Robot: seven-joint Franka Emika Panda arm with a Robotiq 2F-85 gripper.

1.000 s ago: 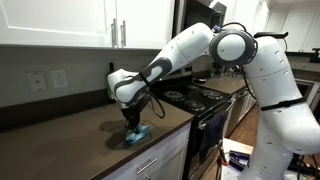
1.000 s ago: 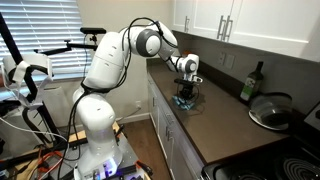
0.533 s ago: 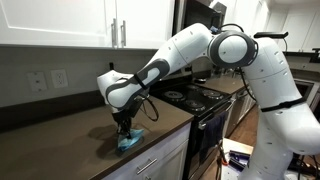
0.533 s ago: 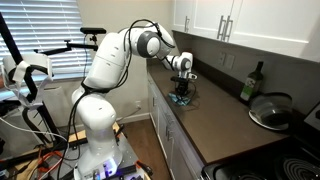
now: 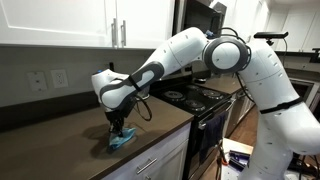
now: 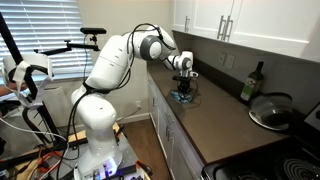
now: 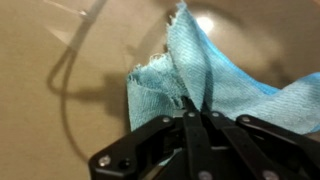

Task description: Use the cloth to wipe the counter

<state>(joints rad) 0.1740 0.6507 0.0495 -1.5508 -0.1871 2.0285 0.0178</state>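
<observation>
The light-blue cloth [image 7: 190, 75] lies spread on the dark brown counter [image 5: 60, 135], bunched up where my gripper [image 7: 196, 105] is shut on a fold of it. In both exterior views the gripper [image 5: 118, 131] [image 6: 183, 93] points straight down and presses the cloth [image 5: 121, 141] [image 6: 184, 100] onto the counter [image 6: 215, 125] near its front edge. The wrist view shows the black fingers [image 7: 187, 125] close together with fabric pinched between the tips.
A black stove top [image 5: 195, 97] adjoins the counter beside the arm. A green bottle [image 6: 250, 83] and a glass pot lid [image 6: 270, 110] stand on the counter near the wall. White upper cabinets [image 5: 70, 22] hang above. Wall outlets [image 5: 47, 79] sit behind the counter.
The gripper has dragged the cloth along the counter, away from the stove, staying shut on it the whole time.
</observation>
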